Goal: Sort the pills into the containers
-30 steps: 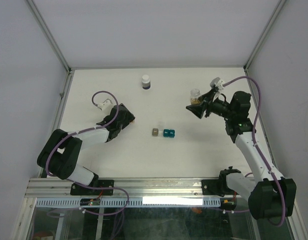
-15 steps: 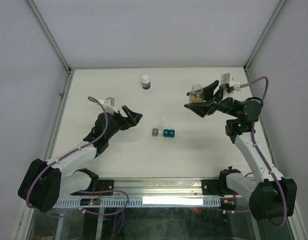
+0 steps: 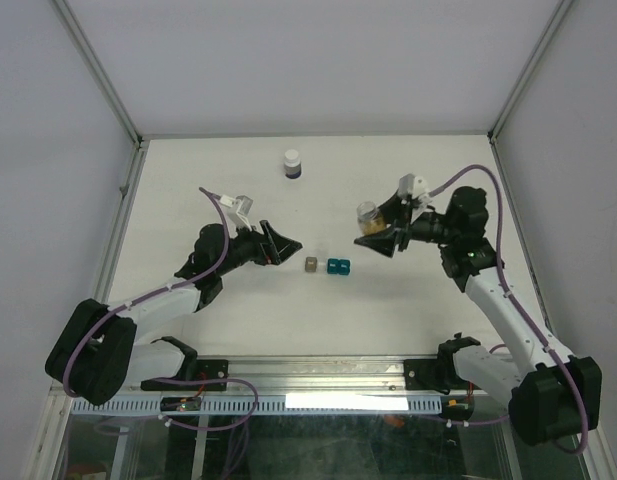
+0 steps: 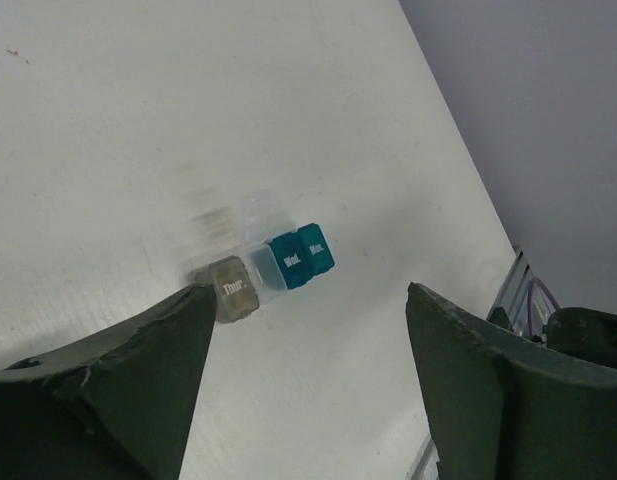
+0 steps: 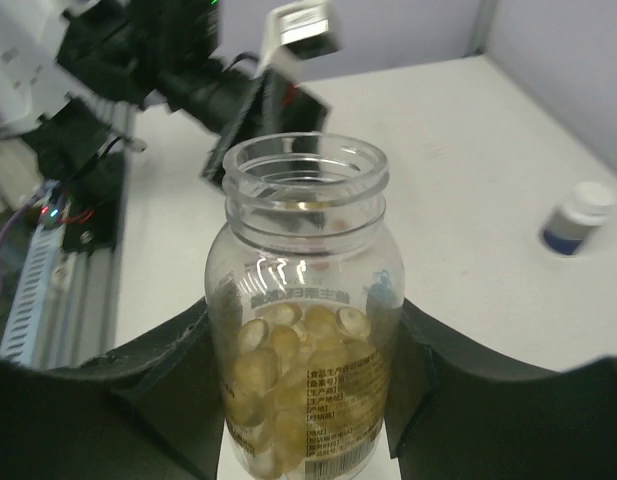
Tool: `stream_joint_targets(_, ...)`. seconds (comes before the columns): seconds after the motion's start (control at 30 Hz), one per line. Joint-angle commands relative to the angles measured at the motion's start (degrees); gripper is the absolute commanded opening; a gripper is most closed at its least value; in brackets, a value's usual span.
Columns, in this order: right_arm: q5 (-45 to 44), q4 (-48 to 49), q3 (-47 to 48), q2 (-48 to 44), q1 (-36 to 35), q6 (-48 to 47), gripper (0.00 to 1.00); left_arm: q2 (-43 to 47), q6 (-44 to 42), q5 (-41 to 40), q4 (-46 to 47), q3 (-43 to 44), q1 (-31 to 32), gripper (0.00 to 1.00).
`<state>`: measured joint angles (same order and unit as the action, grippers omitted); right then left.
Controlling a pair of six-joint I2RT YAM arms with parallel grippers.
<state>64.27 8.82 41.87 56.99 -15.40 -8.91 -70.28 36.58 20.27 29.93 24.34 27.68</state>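
Starting w/ top view: right gripper (image 3: 378, 232) is clamped on the clear vial (image 3: 367, 213), orange-tan pills (image 3: 370, 226) inside, held up off the bench (image 3: 208, 180); grey-brown cup (image 3: 311, 265) and teal cup (image 3: 338, 266) sit side by side mid-bench, down-left of the vial and between the two arms; left gripper (image 3: 279, 243) has jaws apart w/ nothing in them, tips aimed right at the grey-brown cup and near it, so left arm looks a bit nearer the cups than the right; white-capped bottle (image 3: 292, 163) stands well apart at the back. Left wrist view: cups form one short row running up-right, straight ahead between the spread fingers (image 4: 118, 400); faces read "Thur." on grey-brown, "Wed." and what looks like "Mon." on the teal cells; a clear cell seems to sit between them, blurred; can't tell if cells are open. Right wrist view: vial fills the frame, long axis upright in that view, mouth open w/ no cap, pills in the lower part; label print too fine to read; fingers press both sides. Judgement: next move turns on carrying the vial mouth down-left over a cell, then tipping; cells look tiny vs the mouth, so spill risk.
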Motion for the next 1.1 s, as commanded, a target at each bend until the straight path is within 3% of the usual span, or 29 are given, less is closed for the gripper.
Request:
stream_joint_targets(0.0, -4.7, -28.2, 2.7, -1.2, -4.5, -30.7, 0.00, -4.4, -0.4, 4.1, 0.1, 3.6, -0.1, 0.63)
stream_joint_targets(0.2, -5.0, -32.9, 5.0, 5.5, -5.1, -32.6, 0.00, -15.6, -2.4, 0.9, -5.9, 10.5, 0.0, 0.36)
stream_joint_targets(0.47, -10.1, -35.5, 5.3, 6.2, -5.3, -33.6, 0.00, -26.7, -5.0, -4.4, -13.8, 20.7, 0.3, 0.22)
stream_joint_targets(0.7, -17.4, -40.6, 8.1, 10.3, -6.8, -37.2, 0.00, -29.9, -6.0, -2.0, -14.1, 21.9, 1.5, 0.23)
stream_joint_targets(0.9, -24.2, -42.8, 11.9, 17.0, -10.4, -38.7, 0.00, -22.4, -8.9, -2.5, -5.5, 14.6, 1.1, 0.28)
stream_joint_targets(0.97, -24.7, -44.6, 13.7, 19.8, -10.8, -39.6, 0.00, -18.5, -10.0, -2.8, -2.8, 11.6, 0.9, 0.33)
stream_joint_targets(1.07, -26.9, -46.0, 16.2, 24.6, -11.2, -40.8, 0.00, -10.8, -11.9, -7.1, -0.2, 6.9, 0.9, 0.53)
